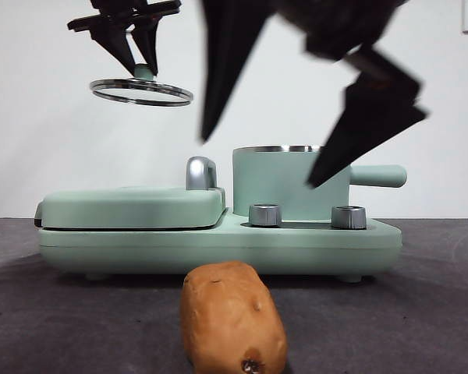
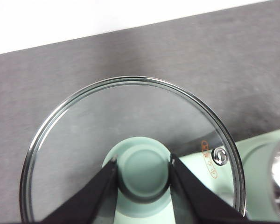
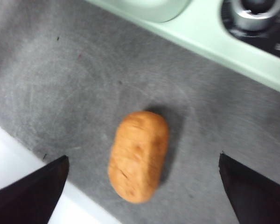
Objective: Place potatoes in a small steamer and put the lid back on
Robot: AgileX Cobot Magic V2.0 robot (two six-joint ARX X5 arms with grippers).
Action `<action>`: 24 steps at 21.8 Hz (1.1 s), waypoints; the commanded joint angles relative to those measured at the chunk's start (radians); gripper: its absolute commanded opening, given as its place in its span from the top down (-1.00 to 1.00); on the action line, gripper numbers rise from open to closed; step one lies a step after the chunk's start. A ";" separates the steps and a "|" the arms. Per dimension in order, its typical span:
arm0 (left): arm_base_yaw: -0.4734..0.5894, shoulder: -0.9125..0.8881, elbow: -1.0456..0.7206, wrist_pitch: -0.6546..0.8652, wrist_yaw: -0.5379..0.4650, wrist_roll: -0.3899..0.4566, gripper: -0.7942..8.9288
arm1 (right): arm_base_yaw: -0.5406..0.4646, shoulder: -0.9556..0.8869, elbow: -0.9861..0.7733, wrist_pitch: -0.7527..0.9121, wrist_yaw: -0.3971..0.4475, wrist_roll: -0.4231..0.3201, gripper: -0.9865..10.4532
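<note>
An orange-brown potato [image 1: 232, 319] [image 3: 139, 155] lies on the dark mat in front of the mint-green cooker. The small steamer [image 1: 288, 181] stands uncovered on the cooker's right side, its stubby handle pointing right. High at the upper left, my left gripper [image 1: 136, 66] [image 2: 142, 162] is shut on the green knob of the glass lid [image 1: 141, 91] [image 2: 130, 121], holding it level in the air. My right gripper [image 1: 257, 160] [image 3: 143, 161] hangs wide open above the potato, in front of the steamer, with nothing between its jaws.
The cooker base [image 1: 218, 245] carries a flat grill cover [image 1: 132, 206] with a chrome handle [image 1: 200, 173] at the cover's right end and two steel dials [image 1: 265, 215] [image 1: 349, 217] in front. The mat's near edge [image 3: 18, 163] runs close in front of the potato.
</note>
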 commanded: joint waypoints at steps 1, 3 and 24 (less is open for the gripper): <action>0.019 -0.003 0.044 0.025 0.002 -0.010 0.82 | 0.047 0.111 0.073 -0.002 0.013 0.022 -0.07; 0.036 -0.003 0.044 0.025 0.002 -0.014 0.82 | 0.077 0.189 0.126 -0.038 0.034 0.026 -0.07; 0.054 -0.003 0.044 0.023 0.002 -0.032 0.82 | 0.131 0.401 0.150 -0.110 0.045 0.057 0.45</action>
